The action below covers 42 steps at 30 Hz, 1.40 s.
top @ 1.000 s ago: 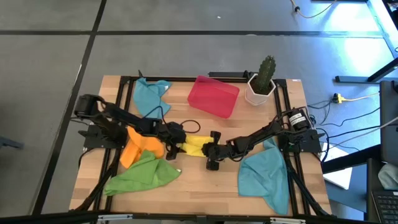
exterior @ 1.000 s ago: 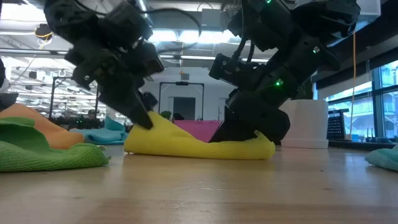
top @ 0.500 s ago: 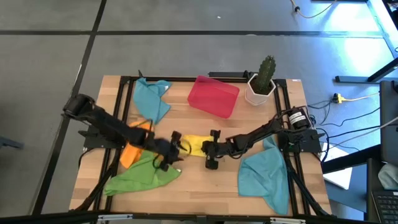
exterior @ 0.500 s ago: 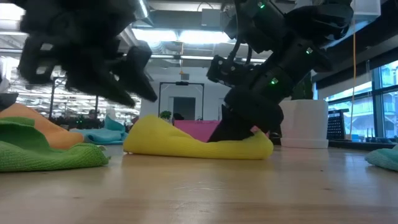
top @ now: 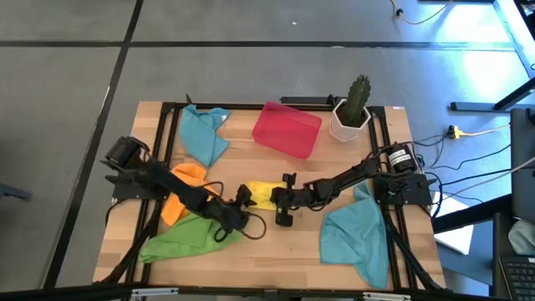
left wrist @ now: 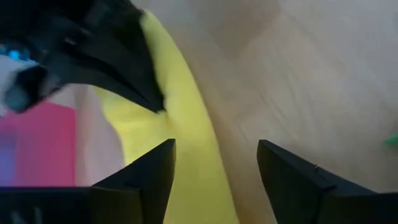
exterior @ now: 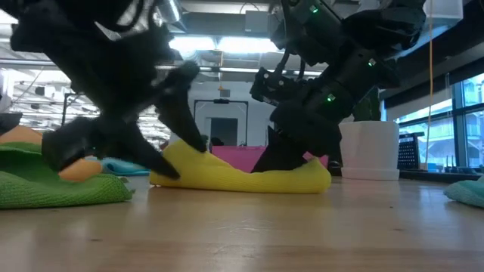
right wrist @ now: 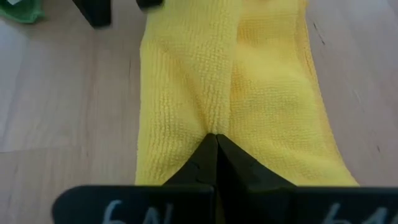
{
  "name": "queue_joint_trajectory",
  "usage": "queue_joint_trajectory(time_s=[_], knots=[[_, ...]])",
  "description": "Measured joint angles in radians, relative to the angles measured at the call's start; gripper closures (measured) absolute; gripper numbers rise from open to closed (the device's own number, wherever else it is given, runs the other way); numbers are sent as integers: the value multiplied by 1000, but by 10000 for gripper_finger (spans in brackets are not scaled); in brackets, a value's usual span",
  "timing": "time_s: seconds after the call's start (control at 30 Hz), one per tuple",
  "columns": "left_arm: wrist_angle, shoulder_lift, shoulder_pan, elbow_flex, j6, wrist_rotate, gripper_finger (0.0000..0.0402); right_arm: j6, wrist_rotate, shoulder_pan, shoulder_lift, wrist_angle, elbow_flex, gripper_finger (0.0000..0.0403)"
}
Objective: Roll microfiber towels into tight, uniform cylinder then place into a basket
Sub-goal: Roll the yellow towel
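A yellow microfiber towel lies bunched lengthwise at the table's middle, its underside on the wood. My right gripper is shut on its right part. My left gripper stands open at the towel's left end, with the yellow cloth running between its fingers. The red basket sits behind them, toward the far edge. Orange, green and two teal towels lie around them. My left gripper: I cannot tell whether its fingers touch the towel. My right gripper pinches a raised fold running along the yellow towel between its two shut fingers. It comes slanting down from the table's right. The towel stays on the table, its right end low and its left end humped.
A white pot with a cactus stands at the far right, next to the basket. The green and orange towels lie close under my left arm. Bare wood shows along the near edge between the green and teal towels.
My left gripper has swung from the far side of the towel's left end toward the table's near edge and rolled about its own axis, ending open astride that end. The yellow towel has kept its place and shape.
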Motion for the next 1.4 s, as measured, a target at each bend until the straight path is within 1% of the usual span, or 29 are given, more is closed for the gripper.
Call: queue_joint_trajectory(time_s=[0.2, 0.33, 0.43, 0.57, 0.73, 0.97, 1.07, 1.1, 1.2, 1.3, 1.4], knots=[[-157, 97, 15, 121, -3, -87, 173, 21, -17, 0, 0, 0, 0, 397], [-198, 118, 21, 145, 4, -174, 175, 21, -29, -1, 1, 1, 0, 397], [-212, 118, 21, 145, 32, -183, 176, 21, -33, -2, 2, 4, 0, 397], [-252, 121, 22, 147, 20, -177, 185, 24, -51, -8, 1, 4, 0, 397], [-262, 126, 24, 148, 18, -147, 230, 23, -51, -8, 1, 14, -2, 397], [-271, 128, 24, 146, 17, -116, 331, -5, -50, -8, -1, 20, -1, 397], [-272, 129, 25, 146, 13, -99, 379, -13, 4, 0, -13, 9, -3, 397], [-272, 130, 25, 145, 0, -98, 389, -30, 23, 5, -21, 5, -3, 397], [-268, 130, 32, 145, -44, -91, 393, -63, 81, 23, -63, -20, -5, 397], [-256, 130, 45, 147, -87, -56, 397, -107, 134, 45, -115, -55, -4, 395], [-265, 127, 59, 146, -128, -33, 398, -154, 197, 75, -170, -96, -5, 383]])
